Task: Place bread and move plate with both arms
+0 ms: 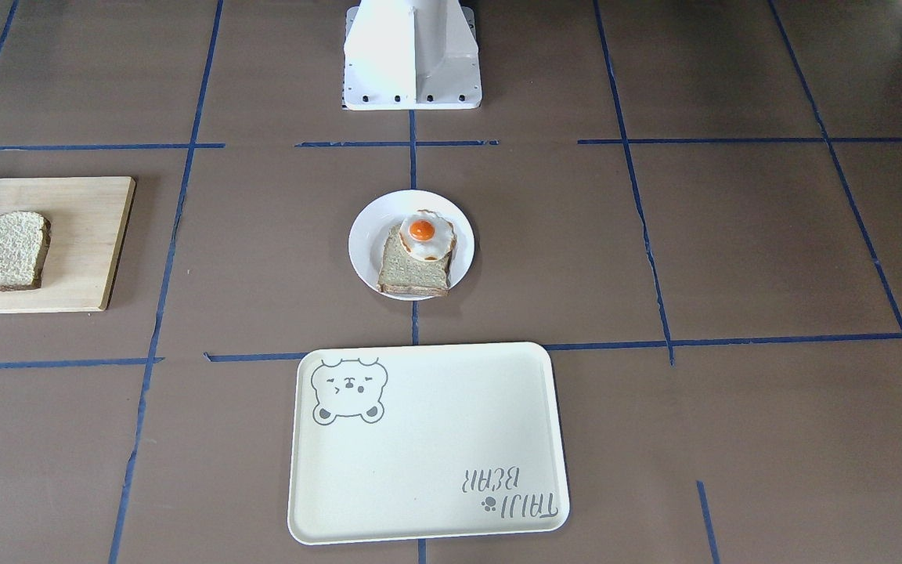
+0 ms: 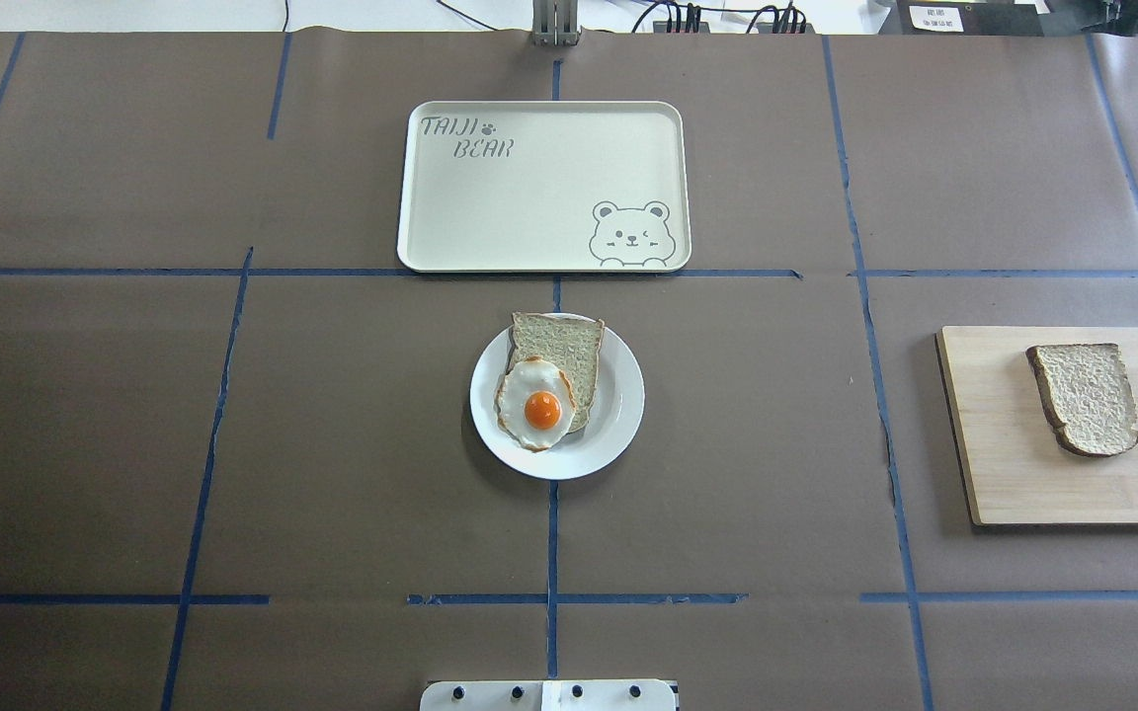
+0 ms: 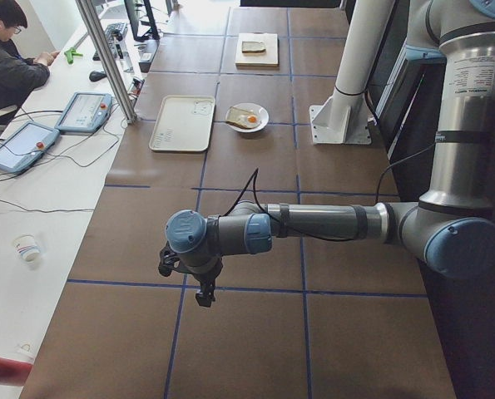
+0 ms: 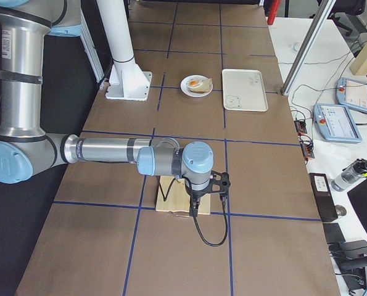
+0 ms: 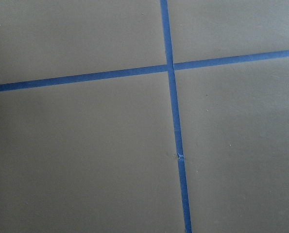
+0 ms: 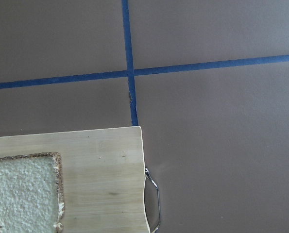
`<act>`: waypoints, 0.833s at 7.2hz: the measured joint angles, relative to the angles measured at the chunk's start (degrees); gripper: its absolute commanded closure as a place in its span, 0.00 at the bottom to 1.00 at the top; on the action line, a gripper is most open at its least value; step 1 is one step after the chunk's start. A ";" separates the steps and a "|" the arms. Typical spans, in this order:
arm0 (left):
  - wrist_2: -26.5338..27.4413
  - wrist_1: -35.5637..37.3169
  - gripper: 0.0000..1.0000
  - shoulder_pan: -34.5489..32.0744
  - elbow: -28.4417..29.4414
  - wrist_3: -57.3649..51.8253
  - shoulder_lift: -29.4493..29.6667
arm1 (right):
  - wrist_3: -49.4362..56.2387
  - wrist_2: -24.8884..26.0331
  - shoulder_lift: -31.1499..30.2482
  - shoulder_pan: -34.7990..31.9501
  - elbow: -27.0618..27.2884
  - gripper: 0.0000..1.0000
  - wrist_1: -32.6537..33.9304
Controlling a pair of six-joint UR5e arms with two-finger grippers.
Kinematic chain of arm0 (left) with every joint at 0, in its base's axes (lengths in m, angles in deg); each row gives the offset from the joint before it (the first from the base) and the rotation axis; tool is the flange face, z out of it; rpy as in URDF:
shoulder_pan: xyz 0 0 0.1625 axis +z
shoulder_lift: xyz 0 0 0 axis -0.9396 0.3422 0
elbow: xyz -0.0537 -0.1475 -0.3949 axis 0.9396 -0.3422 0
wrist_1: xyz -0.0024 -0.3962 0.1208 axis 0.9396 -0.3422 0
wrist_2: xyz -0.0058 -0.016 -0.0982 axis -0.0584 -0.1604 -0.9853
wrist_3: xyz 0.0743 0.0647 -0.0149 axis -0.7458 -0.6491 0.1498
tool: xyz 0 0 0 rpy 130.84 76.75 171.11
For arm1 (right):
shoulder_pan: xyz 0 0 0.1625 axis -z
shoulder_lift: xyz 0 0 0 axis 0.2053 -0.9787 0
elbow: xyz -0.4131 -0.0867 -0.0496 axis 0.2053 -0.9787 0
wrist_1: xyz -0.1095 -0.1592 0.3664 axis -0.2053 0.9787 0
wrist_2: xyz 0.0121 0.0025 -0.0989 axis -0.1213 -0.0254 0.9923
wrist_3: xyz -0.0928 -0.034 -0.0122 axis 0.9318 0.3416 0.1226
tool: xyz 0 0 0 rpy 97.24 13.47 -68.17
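reaching out level, left pincer (image 3: 203,298) and right pincer (image 4: 193,211) point down; opening cannot tell.

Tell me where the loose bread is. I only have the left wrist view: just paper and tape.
Observer: The bread lies on a wooden board, far to the robot's right.
Operator: Is the plate bare?
Observer: No, the plate holds another slice with a fried egg on it.
Operator: And the tray?
Observer: The tray sits just beyond the plate, not touching it.
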 measured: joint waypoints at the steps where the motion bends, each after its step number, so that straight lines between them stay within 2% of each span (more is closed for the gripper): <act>1: 0.00 0.00 0.00 0.00 -0.03 0.00 -0.01 | -0.01 0.08 0.06 0.00 -0.08 0.00 -0.09; 6: 0.00 -0.02 0.00 0.00 -0.09 -0.10 -0.03 | -0.09 0.01 0.08 0.00 -0.45 0.00 -0.72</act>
